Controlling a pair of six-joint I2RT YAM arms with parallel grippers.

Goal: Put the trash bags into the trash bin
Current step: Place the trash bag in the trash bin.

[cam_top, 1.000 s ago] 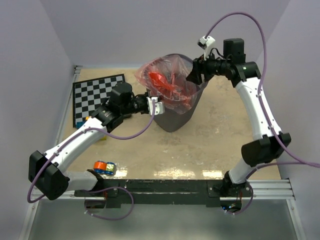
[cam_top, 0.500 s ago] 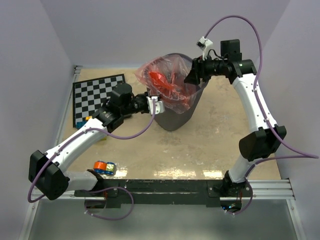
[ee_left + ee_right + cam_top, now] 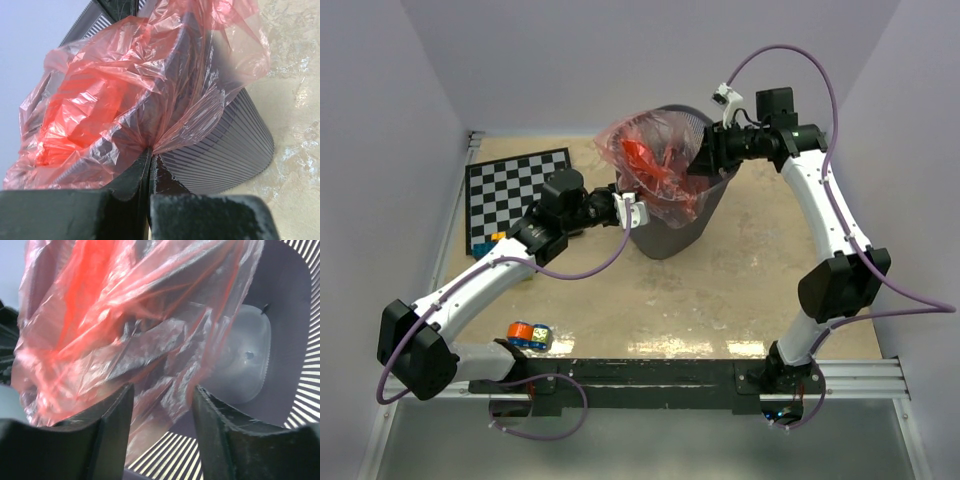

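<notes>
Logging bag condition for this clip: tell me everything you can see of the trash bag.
The trash bag is thin, translucent red-orange film, crinkled and limp. It sits bunched over the mouth of the trash bin, billowing above the rim, a flap draped outside the near wall. The left arm's fingers are shut on a fold at that rim. The right arm's fingers stand apart with film hanging between them. The bin's floor shows bare beyond it.

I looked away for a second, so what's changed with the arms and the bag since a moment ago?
The right claw has pushed a little leftward into the trash bag over the rim of the trash bin, open with film between its fingers. The left claw still pinches the bag at the bin's left side; the bin hasn't moved.
</notes>
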